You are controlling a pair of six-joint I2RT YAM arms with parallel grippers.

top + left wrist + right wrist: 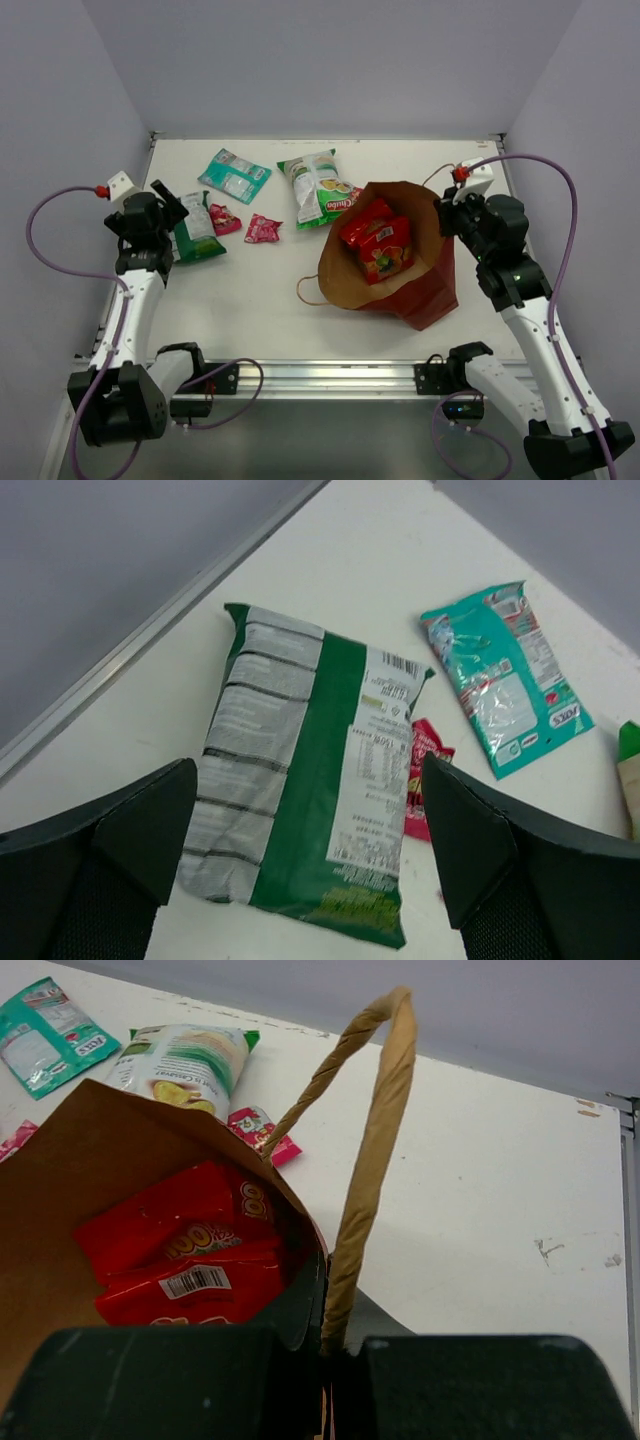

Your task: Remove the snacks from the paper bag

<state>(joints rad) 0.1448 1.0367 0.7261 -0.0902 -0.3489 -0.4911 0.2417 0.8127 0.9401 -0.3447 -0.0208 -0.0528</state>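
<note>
Snacks (pixel 320 188): six on counter (pixel 250 300); two red packets (pixel 378 245) inside paper bag (pixel 420 290). Left gripper (pixel 308 790) wide; right gripper (pixel 325 1360) seemingly clamps bag.

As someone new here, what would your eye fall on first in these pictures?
The brown paper bag lies open right of the middle of the table, two red packets in its mouth, the right gripper shut on its rim beside a handle. Left of it, the left gripper hangs open over a green-and-white packet, a teal packet nearby.
</note>
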